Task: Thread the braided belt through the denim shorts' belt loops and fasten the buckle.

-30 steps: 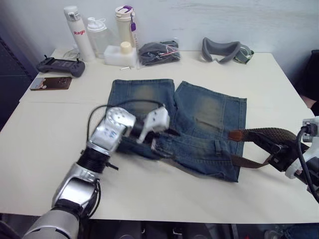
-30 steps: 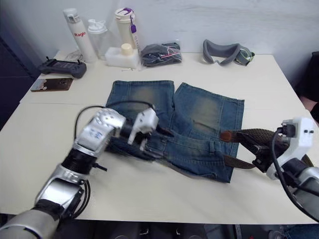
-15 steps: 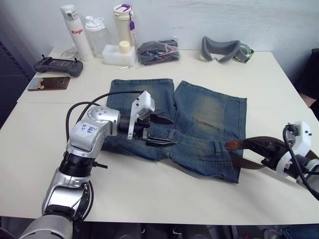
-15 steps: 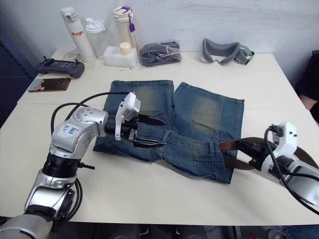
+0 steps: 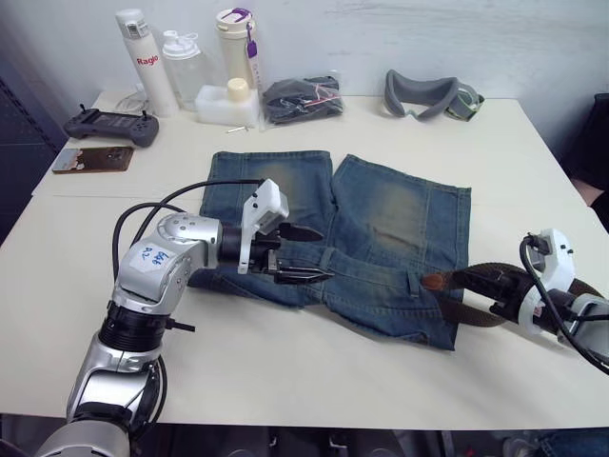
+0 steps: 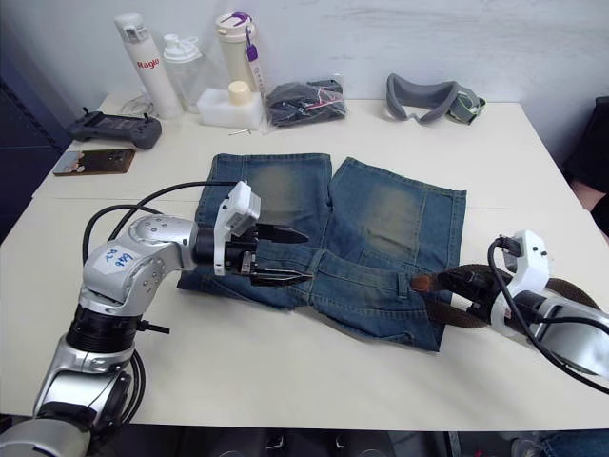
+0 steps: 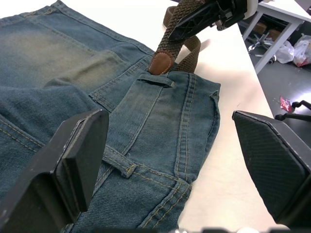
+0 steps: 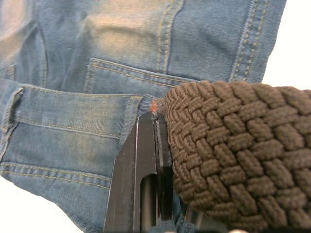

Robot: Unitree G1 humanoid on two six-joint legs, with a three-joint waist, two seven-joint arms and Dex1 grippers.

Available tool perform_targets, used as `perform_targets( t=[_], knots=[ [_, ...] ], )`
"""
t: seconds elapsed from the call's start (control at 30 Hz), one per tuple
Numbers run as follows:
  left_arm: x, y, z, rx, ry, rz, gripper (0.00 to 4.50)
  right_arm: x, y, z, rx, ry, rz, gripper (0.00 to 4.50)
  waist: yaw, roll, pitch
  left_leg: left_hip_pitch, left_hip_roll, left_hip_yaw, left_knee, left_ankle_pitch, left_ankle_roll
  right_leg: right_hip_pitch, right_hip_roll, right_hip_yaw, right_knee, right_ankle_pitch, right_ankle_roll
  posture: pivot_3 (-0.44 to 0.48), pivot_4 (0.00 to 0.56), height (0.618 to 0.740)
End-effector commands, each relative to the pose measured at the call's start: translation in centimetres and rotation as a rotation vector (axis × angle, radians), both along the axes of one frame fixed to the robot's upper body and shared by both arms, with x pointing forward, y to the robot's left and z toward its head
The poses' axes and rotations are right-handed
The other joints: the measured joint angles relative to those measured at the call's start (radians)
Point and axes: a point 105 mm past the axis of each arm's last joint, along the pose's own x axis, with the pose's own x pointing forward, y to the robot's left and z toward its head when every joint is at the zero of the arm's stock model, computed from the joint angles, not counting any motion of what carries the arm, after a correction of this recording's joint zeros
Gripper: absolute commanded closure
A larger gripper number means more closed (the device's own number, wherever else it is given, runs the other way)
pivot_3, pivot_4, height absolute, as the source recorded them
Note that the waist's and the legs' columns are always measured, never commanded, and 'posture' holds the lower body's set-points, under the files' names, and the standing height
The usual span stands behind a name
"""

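The denim shorts (image 5: 343, 243) are lying flat across the white table (image 5: 533, 162), waistband toward the robot and legs pointing away; being soft, limp cloth, they are likely to bunch and slide under any push unless pinned near the band. The braided belt (image 6: 561, 290) is trailing off the waistband's right end toward the table's right edge, its tan leather tip (image 7: 160, 61) lying just at a belt loop (image 7: 156, 80). Woven and floppy, the strap is likely to sag and buckle if pushed from far back, so a hold close behind the stiffer tip looks best for feeding. The right gripper (image 6: 476, 286) is clamping the belt a little way behind that tip, black fingers closed on the weave. The left gripper (image 5: 309, 257) is hovering over the waistband's left half with its fingers spread wide apart, holding nothing. The buckle cannot be made out.
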Motion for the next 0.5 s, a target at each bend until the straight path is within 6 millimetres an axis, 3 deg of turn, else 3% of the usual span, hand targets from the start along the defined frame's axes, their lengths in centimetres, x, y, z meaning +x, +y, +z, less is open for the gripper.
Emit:
perform_targets(
  t=[0.03,0.13,0.2,0.37,0.5],
  knots=[
    [-0.4,-0.1,0.9,-0.018,-0.036,-0.011,0.06,1.2,-0.1,2.1,0.047,-0.069,-0.009,4.50,-0.001,0.000,0.000,0.000,0.000,0.000,0.000,0.000,0.000,0.000,0.000,0.000,0.000,0.000,0.000,0.000,0.150,0.683],
    [-0.4,-0.1,0.8,-0.018,-0.035,-0.006,0.06,1.9,0.1,4.7,0.098,-0.160,0.014,4.50,0.000,0.000,0.000,0.000,0.000,0.001,0.000,0.000,0.000,0.000,0.000,0.000,0.000,0.001,0.000,0.000,0.150,0.683],
    [-0.4,-0.2,0.8,-0.020,-0.035,-0.006,0.06,1.8,0.6,5.3,0.125,-0.171,0.057,4.50,0.002,0.000,0.000,0.000,0.000,0.001,0.000,0.000,0.000,-0.001,0.000,0.000,0.000,0.001,0.000,0.000,0.150,0.683],
    [-0.5,-0.3,0.7,-0.010,-0.043,-0.015,0.06,0.1,1.6,1.3,0.112,-0.008,0.126,4.50,0.014,0.000,0.000,-0.002,0.000,0.000,-0.001,-0.001,0.001,-0.001,0.000,0.000,-0.003,0.000,0.001,0.000,0.150,0.683],
    [-0.4,-0.2,0.8,-0.001,-0.053,-0.016,0.06,-0.1,0.9,0.6,0.160,0.004,0.080,4.50,0.017,0.000,0.000,-0.004,-0.001,0.001,-0.001,-0.002,0.003,-0.001,-0.001,0.000,-0.005,0.001,0.002,0.000,0.150,0.683]
  ],
)
